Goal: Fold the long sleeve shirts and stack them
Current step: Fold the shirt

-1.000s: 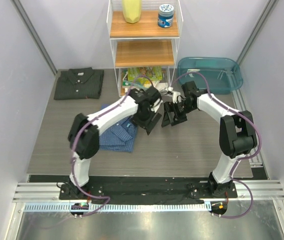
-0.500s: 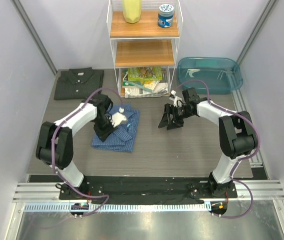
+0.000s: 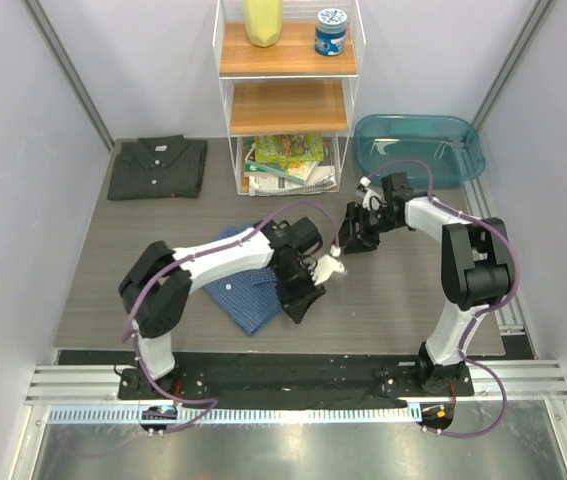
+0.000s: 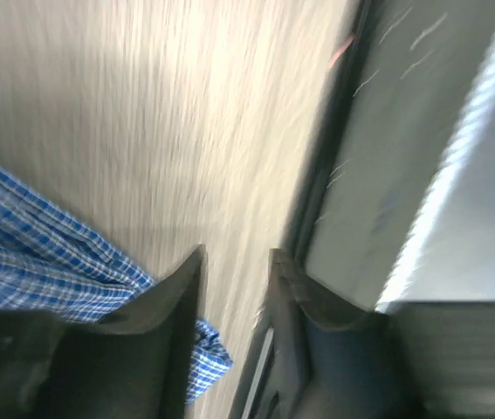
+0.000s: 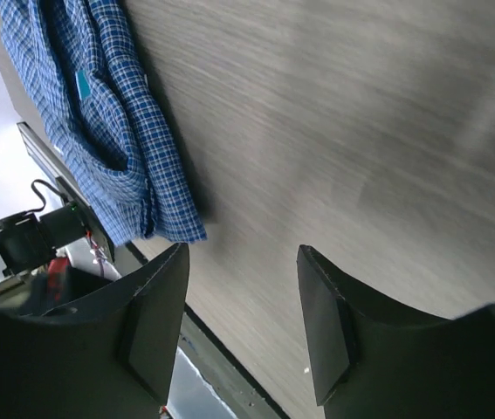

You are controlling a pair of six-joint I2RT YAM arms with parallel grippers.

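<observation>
The blue check shirt (image 3: 241, 283) lies bunched at the table's middle front, and it also shows in the wrist views (image 4: 29, 253) (image 5: 99, 105). My left gripper (image 3: 301, 298) is at the shirt's right front corner. Its jaws (image 4: 237, 255) are nearly closed, with nothing caught between them; the view is blurred. The dark grey shirt (image 3: 158, 167) lies folded at the back left. My right gripper (image 3: 351, 238) hovers open over bare table right of the blue shirt, with nothing between its fingers (image 5: 243, 253).
A wire and wood shelf unit (image 3: 283, 100) stands at the back centre, with magazines (image 3: 285, 165) on its bottom level. A teal tub (image 3: 418, 148) sits at the back right. The table's front edge and metal rail (image 4: 404, 175) are close to the left gripper.
My left arm swung from the shirt's left side to its right front corner and its jaws narrowed. The blue shirt turned and slid toward the front. My right gripper drew back slightly.
</observation>
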